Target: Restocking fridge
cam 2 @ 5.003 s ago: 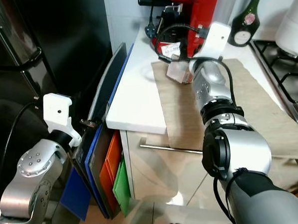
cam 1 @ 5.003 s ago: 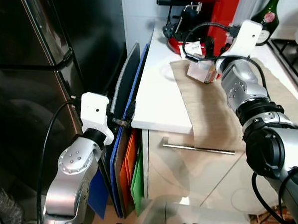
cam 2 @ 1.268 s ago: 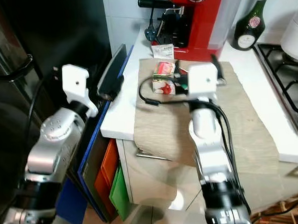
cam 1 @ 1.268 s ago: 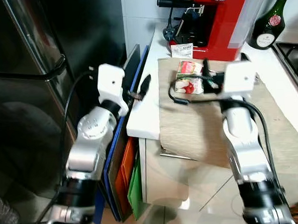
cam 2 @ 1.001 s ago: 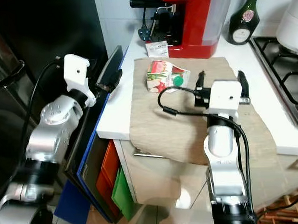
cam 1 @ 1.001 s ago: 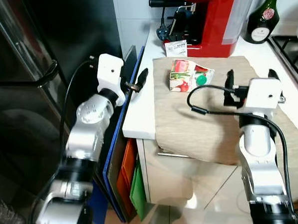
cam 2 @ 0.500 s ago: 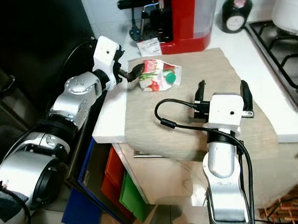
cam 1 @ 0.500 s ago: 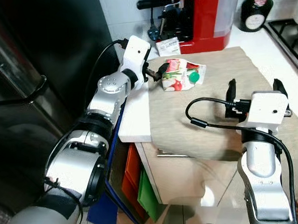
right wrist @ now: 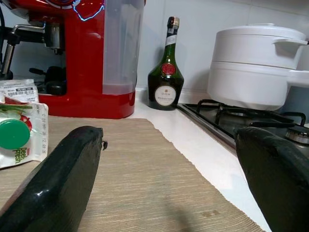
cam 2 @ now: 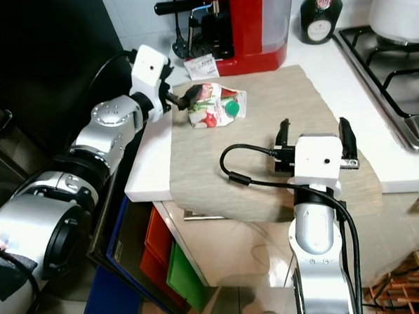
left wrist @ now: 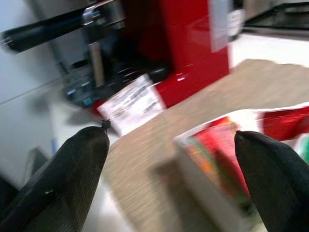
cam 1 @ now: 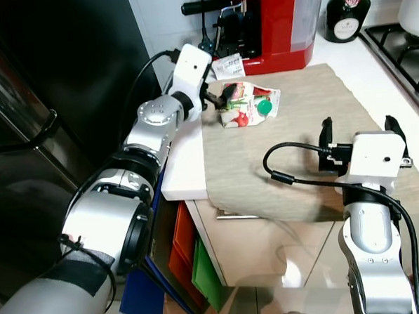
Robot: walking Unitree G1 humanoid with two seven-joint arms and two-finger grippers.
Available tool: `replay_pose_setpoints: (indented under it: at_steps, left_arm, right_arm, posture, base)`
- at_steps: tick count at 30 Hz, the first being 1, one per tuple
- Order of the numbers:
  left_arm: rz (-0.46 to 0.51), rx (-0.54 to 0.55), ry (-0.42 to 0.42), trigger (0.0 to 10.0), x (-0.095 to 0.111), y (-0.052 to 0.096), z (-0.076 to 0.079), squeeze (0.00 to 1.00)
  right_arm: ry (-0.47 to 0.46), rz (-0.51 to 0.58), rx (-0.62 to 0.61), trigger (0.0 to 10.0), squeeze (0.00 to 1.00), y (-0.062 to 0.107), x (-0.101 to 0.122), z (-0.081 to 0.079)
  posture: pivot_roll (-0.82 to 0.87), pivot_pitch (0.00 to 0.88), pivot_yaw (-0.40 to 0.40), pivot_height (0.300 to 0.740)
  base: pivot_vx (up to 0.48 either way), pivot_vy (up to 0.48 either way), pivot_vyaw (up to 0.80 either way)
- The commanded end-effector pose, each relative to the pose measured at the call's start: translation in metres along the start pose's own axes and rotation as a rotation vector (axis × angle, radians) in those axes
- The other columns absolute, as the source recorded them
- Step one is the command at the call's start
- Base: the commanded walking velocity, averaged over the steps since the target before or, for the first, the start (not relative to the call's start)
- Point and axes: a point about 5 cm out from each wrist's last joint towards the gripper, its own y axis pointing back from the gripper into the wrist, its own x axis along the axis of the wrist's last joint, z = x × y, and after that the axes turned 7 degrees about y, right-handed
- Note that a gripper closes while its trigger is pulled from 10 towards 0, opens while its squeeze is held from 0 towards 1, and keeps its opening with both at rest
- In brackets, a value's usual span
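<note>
Left gripper (cam 2: 180, 99): jaws spread wide, nothing between them, tips just at the near end of the juice carton (cam 2: 217, 109). In the left wrist view both fingers (left wrist: 63, 188) frame the carton's end panel; whether a tip touches the carton cannot be told.

Right gripper (cam 2: 314, 136): jaws spread wide, empty, hovering low over the beige placemat (cam 2: 266, 168) near its front right part, well apart from the carton. Right wrist view looks between its fingers (right wrist: 53, 181) along the mat.

Juice carton: lies on its side on the back left part of the placemat, green cap (cam 2: 231, 109) facing the right gripper, red fruit print on its sides.

Placemat: spread on the white counter (cam 2: 150, 167), front edge hanging over the cabinet front.

Behind the carton: red coffee machine (cam 2: 241, 22) against the wall, a small white packet (cam 2: 203, 67) at its foot. Dark green bottle (cam 2: 317, 14) to its right, then a gas hob (cam 2: 395, 77) carrying a white lidded pot (right wrist: 258, 65).

Black fridge (cam 1: 45, 102) stands left of the counter. Flat trays and coloured folders (cam 2: 158, 258) stand in the gap between.
</note>
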Motion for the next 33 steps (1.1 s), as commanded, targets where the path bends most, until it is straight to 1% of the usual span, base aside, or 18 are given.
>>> replay_pose_setpoints:
  at_steps: [1, 5, 10, 13, 14, 15, 16, 20, 25, 33]
  left_arm:
    - [-0.017, 0.075, 0.013, 10.0, 0.001, 0.006, -0.017, 0.0]
    - [-0.043, 0.115, 0.038, 10.0, -0.004, 0.009, -0.023, 0.0]
    - [-0.06, 0.133, 0.052, 10.0, -0.007, 0.011, -0.026, 0.0]
    - [-0.052, 0.141, 0.04, 10.0, -0.006, 0.011, -0.027, 0.0]
    - [-0.022, 0.139, 0.006, 10.0, 0.0, 0.01, -0.027, 0.0]
    - [-0.022, 0.139, 0.006, 10.0, 0.0, 0.01, -0.027, 0.0]
    - [-0.002, 0.14, -0.024, 10.0, 0.005, 0.01, -0.027, 0.0]
    - [-0.004, 0.143, -0.058, 10.0, 0.008, 0.008, -0.026, 0.0]
    - [0.003, 0.132, -0.073, 10.0, 0.011, 0.007, -0.025, 0.0]
    - [0.002, 0.091, -0.074, 10.0, 0.011, 0.003, -0.017, 0.0]
  right_arm:
    - [-0.016, 0.003, 0.03, 10.0, 0.0, 0.0, 0.003, -0.005]
    - [-0.016, -0.002, 0.037, 10.0, 0.0, 0.0, 0.002, -0.006]
    - [-0.016, -0.008, 0.039, 10.0, 0.0, 0.0, 0.002, -0.007]
    - [-0.016, -0.009, 0.041, 10.0, 0.0, -0.001, 0.001, -0.007]
    - [-0.017, -0.008, 0.044, 10.0, 0.0, -0.001, 0.001, -0.008]
    - [-0.017, -0.008, 0.044, 10.0, 0.0, -0.001, 0.001, -0.008]
    - [-0.018, -0.007, 0.047, 10.0, 0.0, -0.001, 0.001, -0.009]
    - [-0.02, -0.001, 0.05, 10.0, 0.0, -0.002, 0.002, -0.009]
    - [-0.027, 0.017, 0.061, 10.0, 0.0, -0.002, 0.005, -0.011]
    - [-0.039, 0.027, 0.072, 10.0, 0.0, 0.0, 0.007, -0.012]
  posture:
    - [-0.22, 0.0, 0.163, 0.74]
    - [-0.22, 0.0, 0.163, 0.74]
    - [-0.21, 0.0, 0.166, 0.74]
    - [-0.21, 0.0, 0.165, 0.74]
    - [-0.21, 0.0, 0.161, 0.74]
    - [-0.21, 0.0, 0.161, 0.74]
    - [-0.2, 0.0, 0.159, 0.74]
    - [-0.2, 0.0, 0.155, 0.74]
    - [-0.21, 0.0, 0.158, 0.74]
    - [-0.21, 0.0, 0.154, 0.74]
  base:
    - [0.0, 0.0, 0.0]
    - [0.0, 0.0, 0.0]
    - [0.0, 0.0, 0.0]
    - [0.0, 0.0, 0.0]
    - [0.0, 0.0, 0.0]
    - [0.0, 0.0, 0.0]
    - [0.0, 0.0, 0.0]
    - [0.0, 0.0, 0.0]
    - [0.0, 0.0, 0.0]
    - [0.0, 0.0, 0.0]
